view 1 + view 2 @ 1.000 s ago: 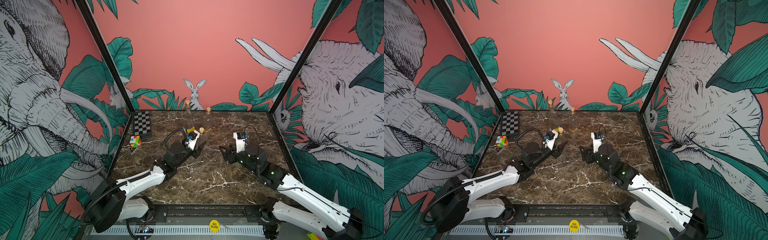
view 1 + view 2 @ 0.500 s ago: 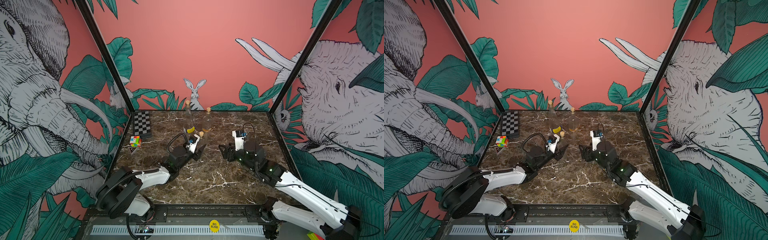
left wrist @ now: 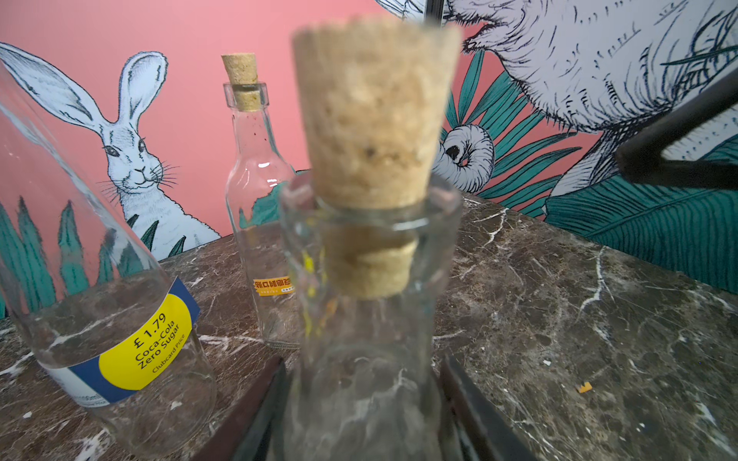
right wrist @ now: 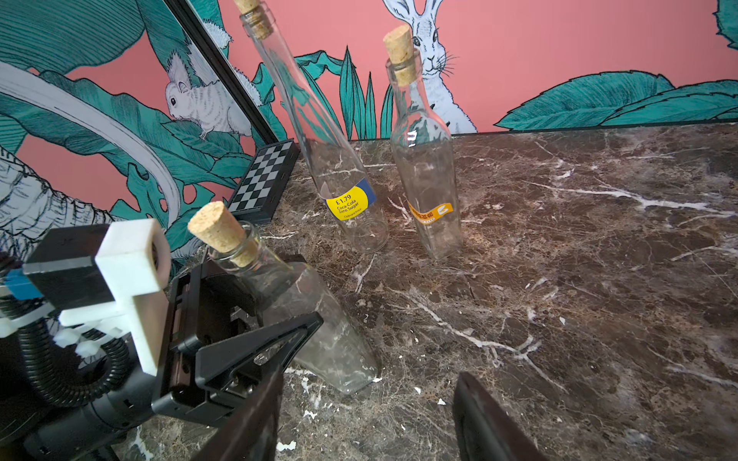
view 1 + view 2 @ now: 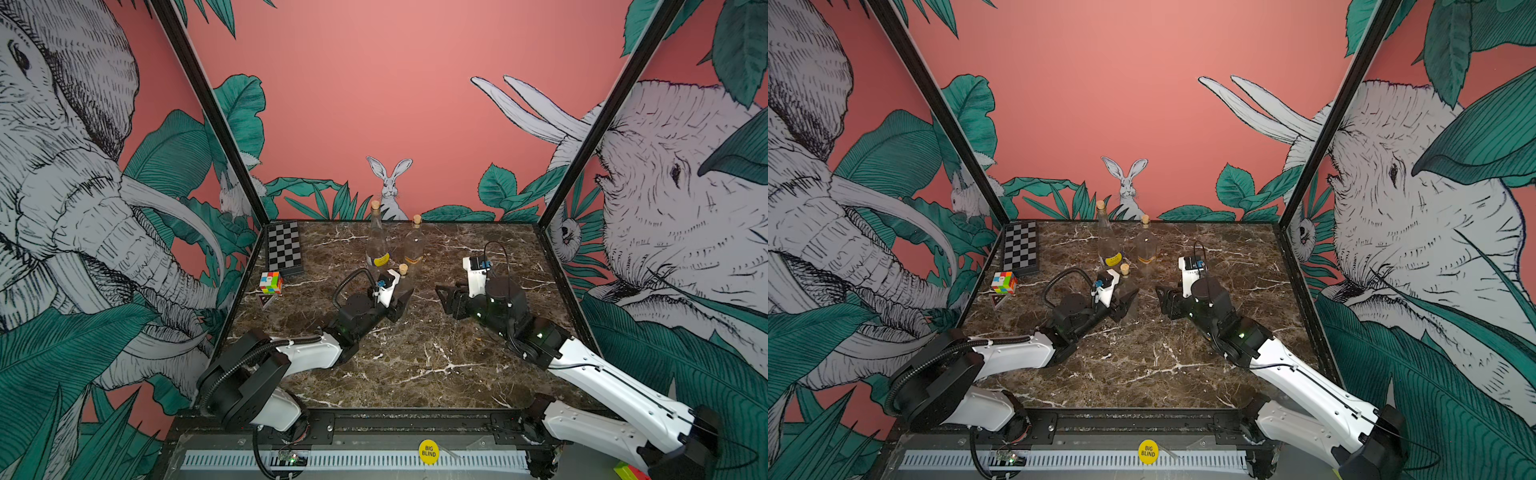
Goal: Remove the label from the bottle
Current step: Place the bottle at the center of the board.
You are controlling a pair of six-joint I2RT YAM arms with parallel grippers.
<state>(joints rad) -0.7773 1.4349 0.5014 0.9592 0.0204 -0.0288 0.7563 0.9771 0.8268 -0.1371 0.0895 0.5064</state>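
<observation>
The left gripper (image 5: pixel 399 302) holds the bottle (image 4: pixel 339 347), with its fingers (image 3: pixel 479 411) on each side of the glass, just below the neck. The bottle stands up on the table (image 5: pixel 415 365) with the cork (image 4: pixel 217 231) on top, so its long way runs up and down. It sits near the middle of the table, between the two arms.

The right gripper (image 5: pixel 444 297) is wide and holds nothing. The bottle is near it, on its left, not touching. Its fingers (image 4: pixel 487 423) point that way. It is the free one, so I think it should go left to do the peeling.

But where is the label? The side of the bottle that faces the right gripper looks bare. A blurry yellow streak (image 3: pixel 309 267) shows through the glass in the left wrist view. I cannot tell if that is the label. Clear labels show only at the far side: a yellow label (image 4: pixel 346 205) on the tall bottle (image 4: pixel 319 131) and an orange label (image 4: pixel 431 211) on the square bottle (image 4: pixel 423 159).
</observation>
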